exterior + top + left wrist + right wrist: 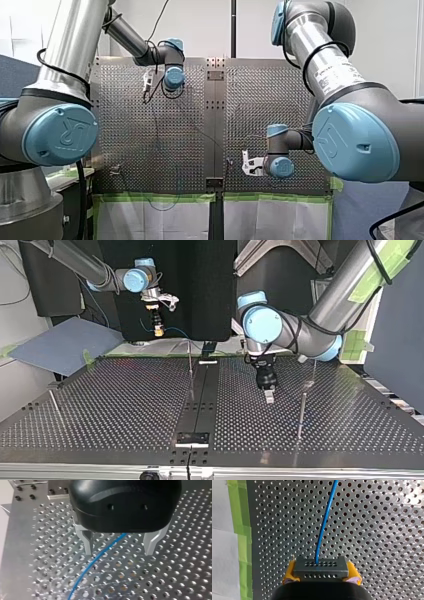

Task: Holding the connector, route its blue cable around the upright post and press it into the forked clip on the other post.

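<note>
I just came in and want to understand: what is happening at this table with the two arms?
My right gripper, with yellow pads, is shut on the dark connector, raised near the edge of the perforated table. Its blue cable runs out over it. My left gripper hovers low and open, the cable lying between its metal fingers. I cannot see it around a post yet.

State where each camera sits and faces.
Front: behind my left arm and right arm, facing over the perforated table.
Top: across the table, facing both arms.
Left wrist: past my open left gripper astride the blue cable.
Right wrist: past my right gripper shut on the connector.
Both wrist views share the blue cable.
</note>
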`<state>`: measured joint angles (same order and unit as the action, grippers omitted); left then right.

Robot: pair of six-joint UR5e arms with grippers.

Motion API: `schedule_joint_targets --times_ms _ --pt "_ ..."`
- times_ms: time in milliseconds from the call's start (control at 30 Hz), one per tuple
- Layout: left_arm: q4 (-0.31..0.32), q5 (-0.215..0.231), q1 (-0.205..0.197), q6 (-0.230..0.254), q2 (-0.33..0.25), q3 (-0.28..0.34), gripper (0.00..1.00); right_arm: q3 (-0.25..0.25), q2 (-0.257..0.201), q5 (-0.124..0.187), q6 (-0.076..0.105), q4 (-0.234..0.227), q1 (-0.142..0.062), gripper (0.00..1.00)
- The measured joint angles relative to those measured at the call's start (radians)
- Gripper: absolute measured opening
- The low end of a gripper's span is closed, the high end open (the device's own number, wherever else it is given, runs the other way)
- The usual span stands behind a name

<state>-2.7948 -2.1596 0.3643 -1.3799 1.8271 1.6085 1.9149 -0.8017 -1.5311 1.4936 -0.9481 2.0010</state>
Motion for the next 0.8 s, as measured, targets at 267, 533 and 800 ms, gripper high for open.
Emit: schedule_joint_targets --times_ms 267,533,800 --pt "0.032 0.038 -0.002 0.001 0.001 -0.009 1.00 0.000 0.000 0.000 0.001 -0.003 0.000 0.00" --pt "0.031 0.037 -0.021 0.000 0.005 -0.028 1.00 0.000 0.000 0.000 0.001 -0.004 -0.002 0.00" --pt "0.011 0.040 -0.022 0.023 0.048 -0.047 1.00 0.000 0.000 0.000 0.001 -0.006 -0.004 0.00"
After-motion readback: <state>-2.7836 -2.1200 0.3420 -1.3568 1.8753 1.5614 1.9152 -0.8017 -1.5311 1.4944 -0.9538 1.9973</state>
